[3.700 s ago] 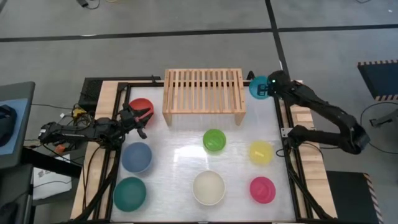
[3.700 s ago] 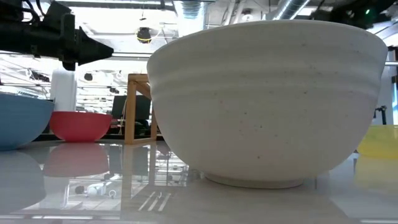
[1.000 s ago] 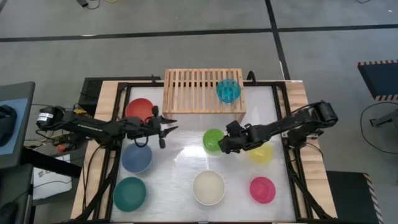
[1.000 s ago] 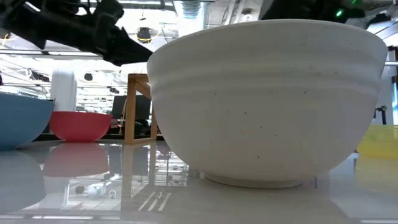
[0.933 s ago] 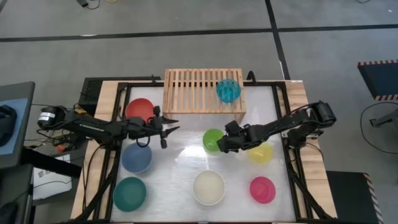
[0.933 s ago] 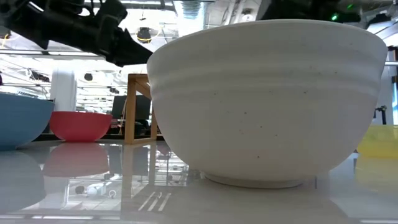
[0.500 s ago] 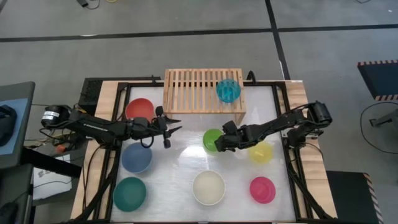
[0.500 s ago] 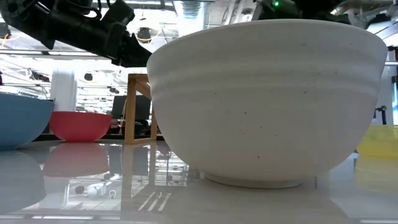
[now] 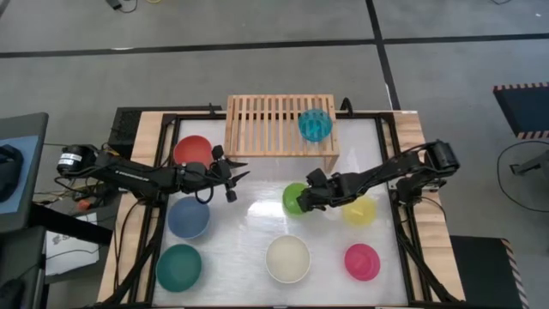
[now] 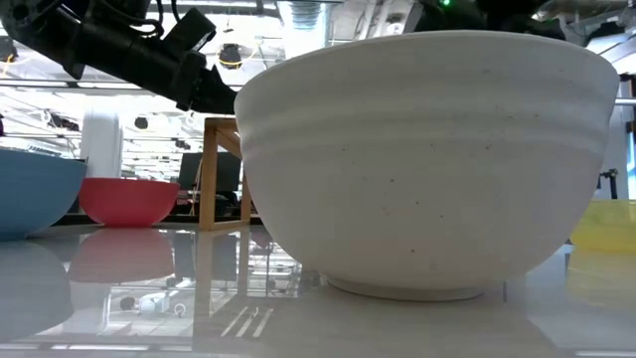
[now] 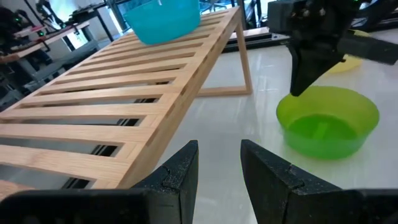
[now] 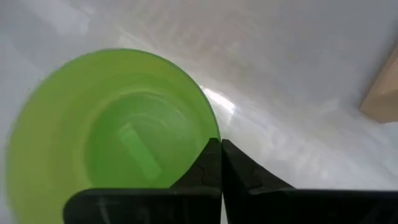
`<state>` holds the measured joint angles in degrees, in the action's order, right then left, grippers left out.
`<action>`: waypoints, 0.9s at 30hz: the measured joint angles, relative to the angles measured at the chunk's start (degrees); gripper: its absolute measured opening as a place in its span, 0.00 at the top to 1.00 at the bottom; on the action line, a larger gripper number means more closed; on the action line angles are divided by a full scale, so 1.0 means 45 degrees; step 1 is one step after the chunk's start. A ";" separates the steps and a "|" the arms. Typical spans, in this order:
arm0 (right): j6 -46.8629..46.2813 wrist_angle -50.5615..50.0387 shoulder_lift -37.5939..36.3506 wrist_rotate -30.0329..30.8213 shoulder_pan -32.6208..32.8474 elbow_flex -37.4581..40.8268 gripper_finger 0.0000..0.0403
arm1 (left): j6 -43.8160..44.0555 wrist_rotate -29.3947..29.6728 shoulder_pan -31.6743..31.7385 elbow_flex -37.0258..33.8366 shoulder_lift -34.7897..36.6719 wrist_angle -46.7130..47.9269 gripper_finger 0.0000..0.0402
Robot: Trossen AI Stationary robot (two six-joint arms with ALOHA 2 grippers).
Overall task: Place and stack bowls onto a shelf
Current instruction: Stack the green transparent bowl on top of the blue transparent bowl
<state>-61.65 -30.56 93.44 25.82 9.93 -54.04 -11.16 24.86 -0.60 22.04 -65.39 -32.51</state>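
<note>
My right gripper (image 9: 306, 197) is shut on the green bowl (image 9: 294, 199), which is in front of the shelf (image 9: 280, 126) at mid-table. The light blue bowl (image 9: 315, 125) stands on the shelf's slatted top near its right end. My left gripper (image 9: 235, 177) is open and hovers near the shelf's left front leg, touching nothing. It points toward the green bowl (image 11: 326, 127). The red (image 9: 192, 150), slate blue (image 9: 188, 216), teal (image 9: 179, 266), cream (image 9: 287, 258), pink (image 9: 362, 261) and yellow (image 9: 360, 210) bowls stand on the table. My right gripper (image 12: 219, 152) pinches the green bowl's rim (image 12: 210, 135) on the side toward the table's right, one finger inside the bowl and one outside. The fingers slant down from the right. The bowl stays upright. Whether its base touches the table, I cannot tell.
The cream bowl (image 10: 427, 159) fills most of the low view, with the red bowl (image 10: 127, 202) and the slate blue bowl (image 10: 35, 194) to its left. Most of the shelf's slats left of the light blue bowl (image 11: 163, 18) are bare. Black frame rails (image 9: 390, 163) border the table.
My left gripper has moved a little toward the table's right, staying open. My right gripper has moved from the table's back right to the green bowl's right rim. The green bowl has shifted slightly toward the table's near edge.
</note>
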 joint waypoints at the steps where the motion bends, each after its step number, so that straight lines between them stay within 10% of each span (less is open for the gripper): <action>1: 0.0106 -0.0026 -0.0167 -0.0004 0.0046 0.0004 0.96 | -0.0003 0.0000 -0.0003 0.0000 0.0000 0.0000 0.73; 27: 0.6841 0.2575 -0.7562 0.2373 -0.3045 -0.0001 0.95 | 0.0073 0.0588 0.0005 -0.0005 0.0000 -0.0390 0.73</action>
<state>-30.87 -18.97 59.41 36.50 -3.77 -54.04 -10.83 27.51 -0.58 22.02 -65.39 -34.27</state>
